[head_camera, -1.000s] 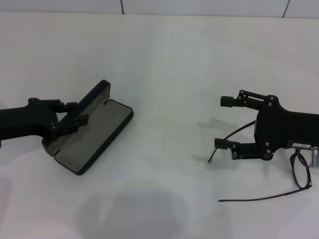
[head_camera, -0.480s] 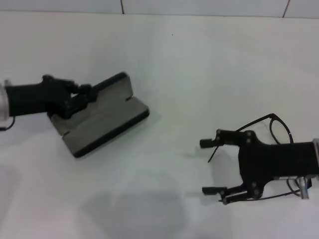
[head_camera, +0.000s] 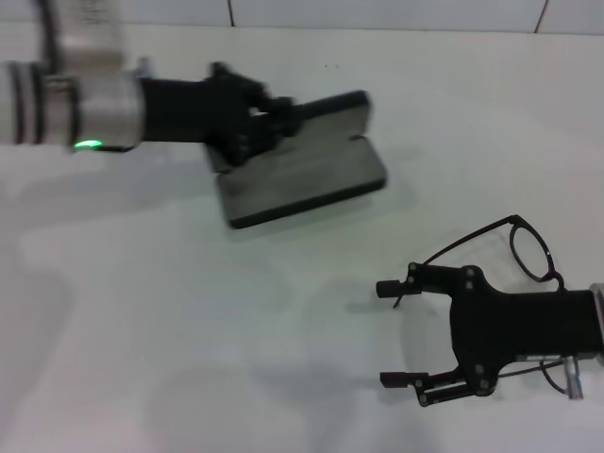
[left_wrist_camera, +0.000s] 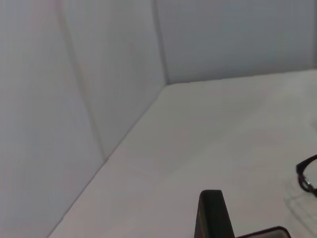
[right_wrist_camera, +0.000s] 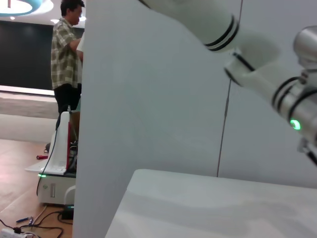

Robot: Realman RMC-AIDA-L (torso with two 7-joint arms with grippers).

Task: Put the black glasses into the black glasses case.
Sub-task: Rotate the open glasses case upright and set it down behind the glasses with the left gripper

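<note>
The black glasses case [head_camera: 304, 177] is held open above the white table, left of centre toward the back, with its lid [head_camera: 332, 105] raised. My left gripper [head_camera: 281, 111] reaches in from the left and is shut on the lid's edge. The black glasses [head_camera: 531, 249] lie at the right, one lens and a temple arm showing past my right gripper [head_camera: 384, 334], whose body hides the rest. That gripper is open, its fingers spread wide and pointing left. In the left wrist view the lid's edge [left_wrist_camera: 213, 214] shows close up, with a bit of the glasses [left_wrist_camera: 307, 176] beyond.
White walls close off the table [head_camera: 189, 321] at the back. The right wrist view shows the left arm [right_wrist_camera: 257, 59] high up, a bare table surface [right_wrist_camera: 208, 203], and a person standing far off beyond the wall's edge.
My left gripper has carried the open case to the right and toward the back. The right gripper has turned and shifted toward the front; the glasses' lens now shows on its far side.
</note>
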